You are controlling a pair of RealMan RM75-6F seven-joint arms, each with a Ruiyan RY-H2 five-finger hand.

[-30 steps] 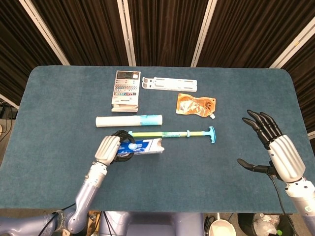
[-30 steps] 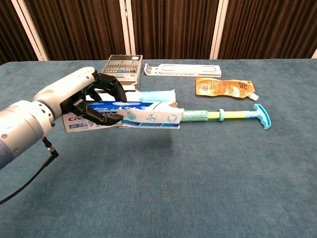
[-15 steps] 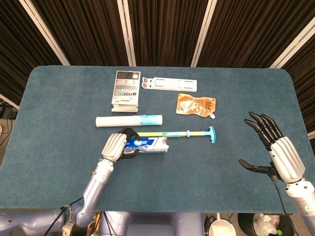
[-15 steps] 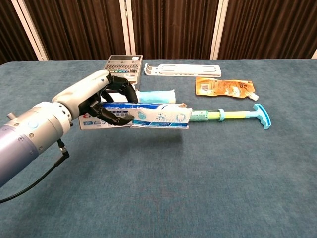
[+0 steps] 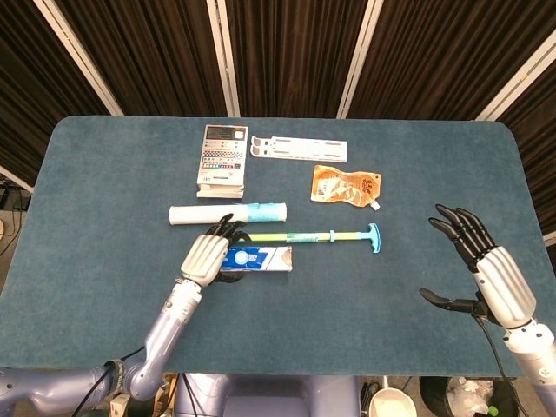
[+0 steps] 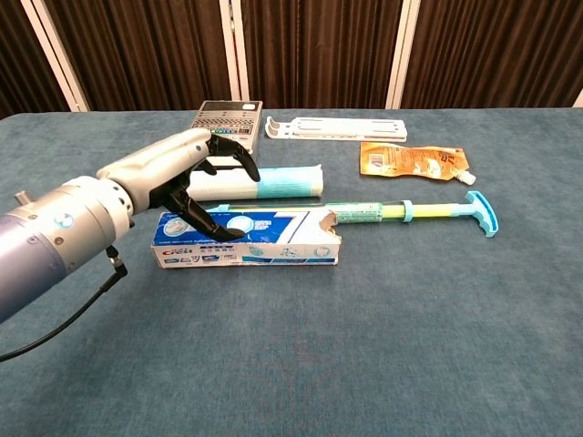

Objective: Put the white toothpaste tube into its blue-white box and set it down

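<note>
Blue-and-white cardboard toothpaste box (image 6: pixel 246 240) lies flat on the teal felt table (image 5: pixel 104 191), just under the left hand (image 6: pixel 196 187), whose fingers arch apart over its left half, apparently releasing. Lift straight up so nothing drags. Far right, the right hand (image 5: pixel 482 265) hovers spread, empty.

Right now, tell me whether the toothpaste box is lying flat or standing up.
Lying flat: the toothpaste box rests lengthwise on the table, long side down, with the left hand over its left end.
</note>
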